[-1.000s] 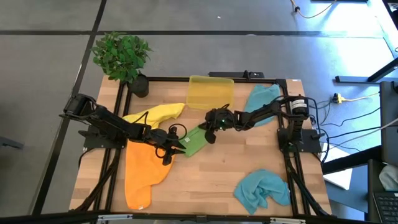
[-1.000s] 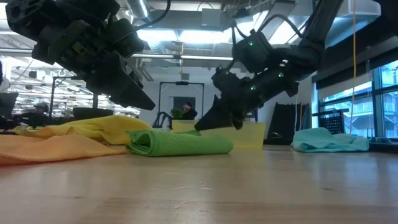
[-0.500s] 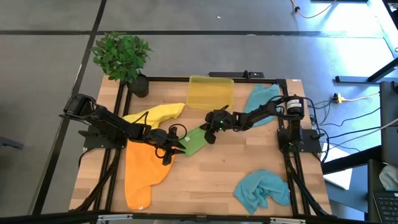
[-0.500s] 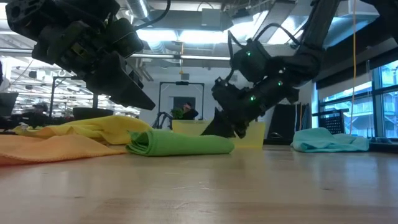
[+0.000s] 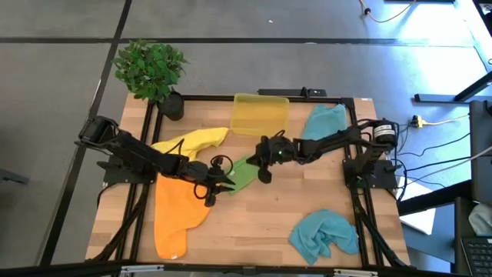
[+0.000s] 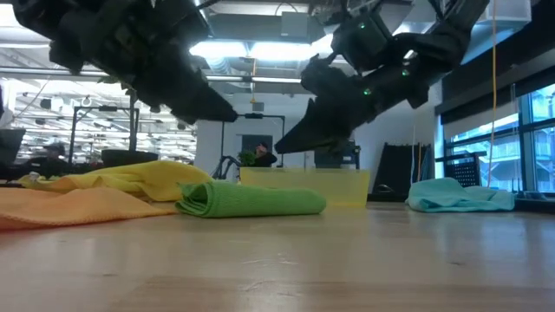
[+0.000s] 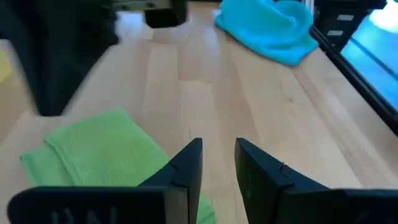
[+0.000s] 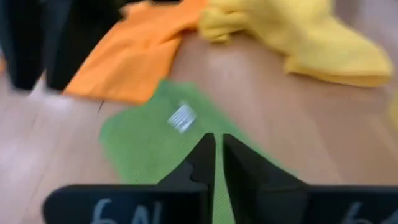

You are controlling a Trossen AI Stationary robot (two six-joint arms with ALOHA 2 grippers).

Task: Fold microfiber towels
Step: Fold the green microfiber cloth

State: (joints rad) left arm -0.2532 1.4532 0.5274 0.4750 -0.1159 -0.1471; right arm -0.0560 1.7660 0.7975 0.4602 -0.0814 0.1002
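Lying folded near the middle of the high view, the green towel (image 5: 241, 174) rests flat on the wooden table (image 5: 269, 208), free of both my grippers. My left gripper (image 5: 221, 178) hangs just above its left end, fingers parted by a narrow gap with nothing between them. My right gripper (image 5: 264, 163) hangs above its upper right end, fingers a slit apart and empty; in the low view both sit clear above the green roll (image 6: 251, 200).

To the left, the orange towel (image 5: 177, 211) spreads toward the lower left of the frame, and the yellow towel (image 5: 192, 141) lies crumpled just above it. One teal-blue towel (image 5: 323, 121) sits at upper right, another teal-blue towel (image 5: 323, 235) bunched at lower right.

Above the green towel stands the translucent yellow bin (image 5: 260, 114), and a potted plant (image 5: 151, 69) occupies the upper left corner.
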